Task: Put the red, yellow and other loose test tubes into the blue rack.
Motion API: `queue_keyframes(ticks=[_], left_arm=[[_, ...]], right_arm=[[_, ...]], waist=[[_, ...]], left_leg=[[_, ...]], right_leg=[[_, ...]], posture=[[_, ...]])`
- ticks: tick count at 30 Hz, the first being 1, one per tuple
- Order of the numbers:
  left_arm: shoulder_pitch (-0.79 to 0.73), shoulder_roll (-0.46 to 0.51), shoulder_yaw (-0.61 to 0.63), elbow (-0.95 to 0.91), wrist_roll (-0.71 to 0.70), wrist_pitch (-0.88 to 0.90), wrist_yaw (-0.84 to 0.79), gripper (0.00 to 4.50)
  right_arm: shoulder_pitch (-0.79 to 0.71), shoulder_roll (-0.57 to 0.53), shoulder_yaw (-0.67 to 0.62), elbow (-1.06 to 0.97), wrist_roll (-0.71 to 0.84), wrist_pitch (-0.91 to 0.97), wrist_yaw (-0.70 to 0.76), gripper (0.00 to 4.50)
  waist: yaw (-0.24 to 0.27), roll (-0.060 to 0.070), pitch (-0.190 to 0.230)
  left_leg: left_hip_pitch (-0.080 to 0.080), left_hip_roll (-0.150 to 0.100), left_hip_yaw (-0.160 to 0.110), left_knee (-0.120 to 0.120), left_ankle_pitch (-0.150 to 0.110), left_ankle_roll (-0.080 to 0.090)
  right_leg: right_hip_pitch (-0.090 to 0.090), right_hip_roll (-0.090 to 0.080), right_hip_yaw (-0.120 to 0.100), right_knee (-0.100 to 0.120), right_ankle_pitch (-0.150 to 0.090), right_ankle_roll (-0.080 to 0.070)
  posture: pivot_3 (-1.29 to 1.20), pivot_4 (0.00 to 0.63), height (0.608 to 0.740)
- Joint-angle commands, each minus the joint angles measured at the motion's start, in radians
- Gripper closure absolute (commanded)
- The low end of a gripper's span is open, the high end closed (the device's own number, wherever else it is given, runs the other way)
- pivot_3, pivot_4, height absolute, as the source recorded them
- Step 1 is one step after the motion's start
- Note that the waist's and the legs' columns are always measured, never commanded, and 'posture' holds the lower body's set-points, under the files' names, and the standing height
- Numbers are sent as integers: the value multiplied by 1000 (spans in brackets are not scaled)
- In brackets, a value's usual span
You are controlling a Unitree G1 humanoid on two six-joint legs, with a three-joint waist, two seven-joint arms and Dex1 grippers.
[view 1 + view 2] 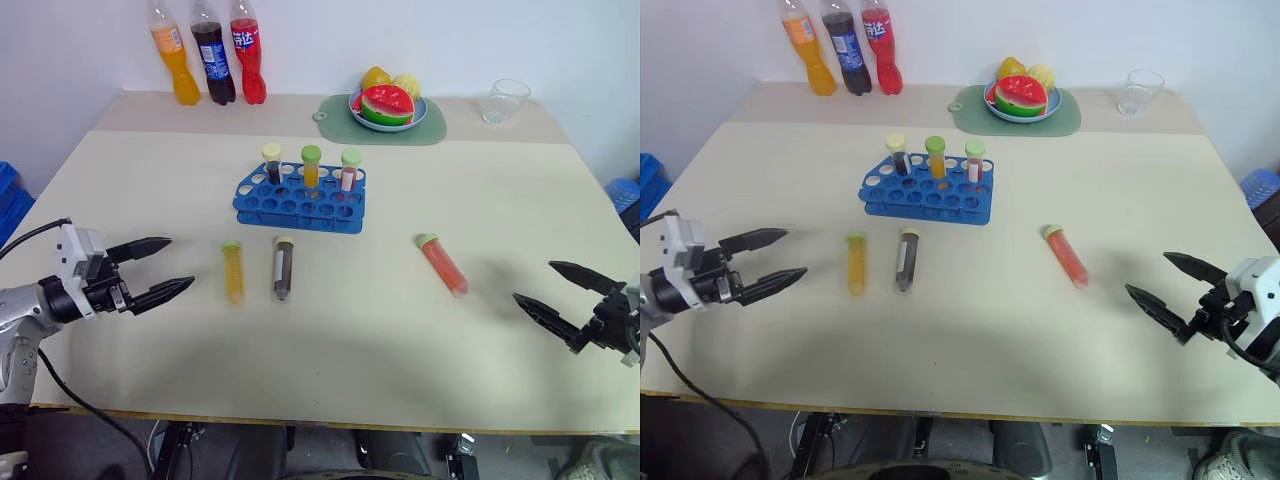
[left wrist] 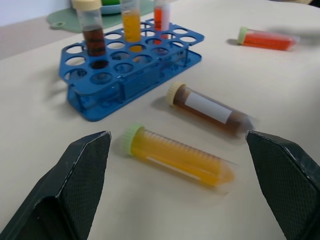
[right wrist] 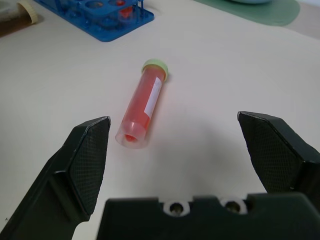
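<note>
Fingers spread wide on both my grippers, with nothing between them. My left gripper (image 1: 158,268) hangs just above the table (image 1: 330,360) near its left edge, pointing in toward the middle; my right gripper (image 1: 553,289) hangs near the right edge, pointing back the other way. Closest to my left gripper lies the yellow tube (image 1: 233,272), flat on the table, green cap toward the far side. Just beside it, apart from it and roughly parallel, lies the brown tube (image 1: 283,268) with its cream cap also toward the far side. The red tube (image 1: 443,264) lies flat on the right half of the table, between the middle and my right gripper, well apart from the other two, with its green cap at the far end and its body slanting toward my right gripper. In the right wrist view the red tube sits ahead of the open fingers, touching neither. Beyond the yellow and brown tubes stands the rack (image 1: 300,199), near them but not touching. Three capped tubes (image 1: 311,168) stand upright in its far row. Farther back, a green mat (image 1: 385,130) holds a plate (image 1: 428,115) of fruit, a glass (image 1: 505,100) stands to its right, and three bottles (image 1: 210,52) stand at the far left by the wall.
</note>
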Motion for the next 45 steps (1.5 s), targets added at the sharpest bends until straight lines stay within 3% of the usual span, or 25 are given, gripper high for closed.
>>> queue_keyframes(ticks=[1, 16, 21, 28, 35, 40, 45], left_arm=[[15, 7, 26, -43, -5, 1, 4, 63], [-41, -1, 16, -11, -35, 10, -44, 63], [-108, -5, 8, 2, -82, 42, -91, 63], [-162, -13, -75, -14, -17, -43, -163, 63], [-238, -31, -162, 23, 26, -112, -223, 63], [-268, -51, -196, 22, 19, -104, -242, 63], [-253, -60, -186, 7, 13, -100, -227, 63]], right_arm=[[-11, 0, -5, -14, 8, 0, 1, 0], [-54, 28, 31, -29, 14, 10, -33, 0], [-119, 31, 50, -59, 13, 96, -129, 0], [-275, -53, 159, -143, 18, 471, -333, 0], [-638, -82, 355, -56, 75, 887, -423, 0], [-805, -67, 455, 45, 67, 1038, -426, 0], [-875, -66, 556, 112, 23, 1101, -428, 0]], waist=[[-1, 0, 0], [-1, 0, 0], [0, 0, 0], [-3, 1, 0], [-2, 1, 1], [1, 1, 1], [-2, 1, 1]], left_leg=[[0, 0, 0, 0, 0, 0], [0, 0, 3, 0, 0, 0], [0, 0, 3, 1, 0, 0], [0, 0, 3, 0, 0, 0], [-2, 0, 4, 0, 0, 0], [-3, -1, 4, 0, -1, 2], [-8, -1, 5, 1, -2, 3]], right_leg=[[0, 0, 0, 0, 0, 0], [0, 0, 0, 0, 0, 0], [0, 0, 0, 0, 0, 0], [-1, 0, 1, 1, 0, 0], [-3, 0, 2, 1, 0, 0], [-5, 0, 1, 0, 2, 2], [-9, -1, 1, 0, 2, 3]], posture=[[0, 150, 740], [0, 150, 740], [0, 150, 740], [0, 150, 740], [0, 150, 740], [0, 150, 740], [0, 150, 740]])
